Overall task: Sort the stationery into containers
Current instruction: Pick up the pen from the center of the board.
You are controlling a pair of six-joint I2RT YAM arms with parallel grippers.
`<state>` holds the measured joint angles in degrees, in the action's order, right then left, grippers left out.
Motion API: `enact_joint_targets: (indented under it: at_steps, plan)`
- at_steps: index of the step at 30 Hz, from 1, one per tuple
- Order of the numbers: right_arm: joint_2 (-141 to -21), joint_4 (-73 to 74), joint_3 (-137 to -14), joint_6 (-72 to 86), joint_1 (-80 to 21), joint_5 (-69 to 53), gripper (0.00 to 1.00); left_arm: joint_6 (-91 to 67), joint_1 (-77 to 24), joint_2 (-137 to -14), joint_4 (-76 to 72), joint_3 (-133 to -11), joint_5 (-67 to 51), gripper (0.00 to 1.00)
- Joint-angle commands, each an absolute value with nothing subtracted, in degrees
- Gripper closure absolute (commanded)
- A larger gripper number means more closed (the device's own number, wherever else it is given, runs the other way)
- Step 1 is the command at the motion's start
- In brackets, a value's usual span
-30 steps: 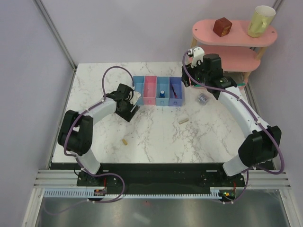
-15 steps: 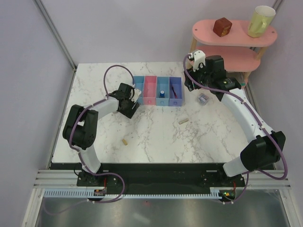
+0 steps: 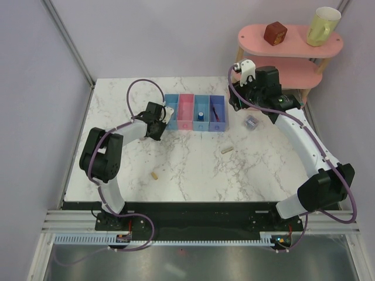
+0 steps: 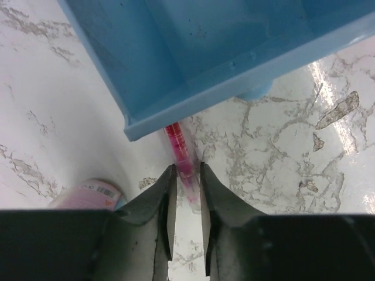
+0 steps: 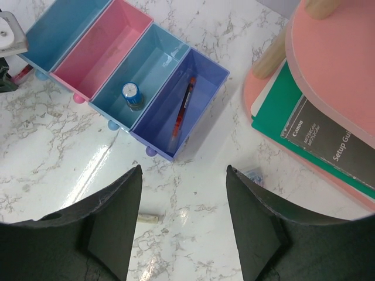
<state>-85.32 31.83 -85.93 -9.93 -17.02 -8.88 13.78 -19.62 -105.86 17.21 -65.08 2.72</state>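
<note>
The containers (image 3: 194,112) are a row of four joined bins at the back of the table. A tiny blue cylinder (image 5: 131,93) stands in the third bin, and a thin red pen (image 5: 181,111) lies in the purple one. Low beside the left light-blue bin (image 4: 193,52), my left gripper (image 4: 186,171) is shut on a pink-red pen (image 4: 179,143) that lies on the table. A pink cylinder (image 4: 88,190) lies just left of its fingers. My right gripper (image 5: 183,170) hangs open above the table. Near it lie a clear tub (image 3: 251,122) and a beige piece (image 3: 227,150). Another beige piece (image 3: 154,174) lies near the front.
A pink tiered shelf (image 3: 296,45) stands at the back right, close to my right arm. It carries a brown cube (image 3: 274,33) and a yellow mug (image 3: 322,24). A green booklet (image 5: 293,126) lies on its lower tier.
The left gripper's jaws have closed in on the pink-red pen, and the left arm has drawn in closer to the bins. The right arm has hardly moved.
</note>
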Motion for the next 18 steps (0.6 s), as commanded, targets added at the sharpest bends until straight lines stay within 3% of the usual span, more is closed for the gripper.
enact_joint_targets:
  at_steps: [1, 6, 18]
  plan:
    - [-84.2, 31.73, -89.3, -9.76, -16.96, -8.17, 0.33, 13.27, -19.25, -107.84, 17.4, -63.46, 2.29, 0.83]
    - [-84.2, 31.73, -89.74, -9.49, -16.96, -8.09, 0.33, 13.36, -19.16, -105.39, 17.93, -61.88, 2.37, 0.97]
    - [-87.01, 29.71, -88.33, -0.19, -16.96, -11.77, 0.32, 12.83, -19.16, -89.22, 28.91, -59.68, 0.53, 0.98]
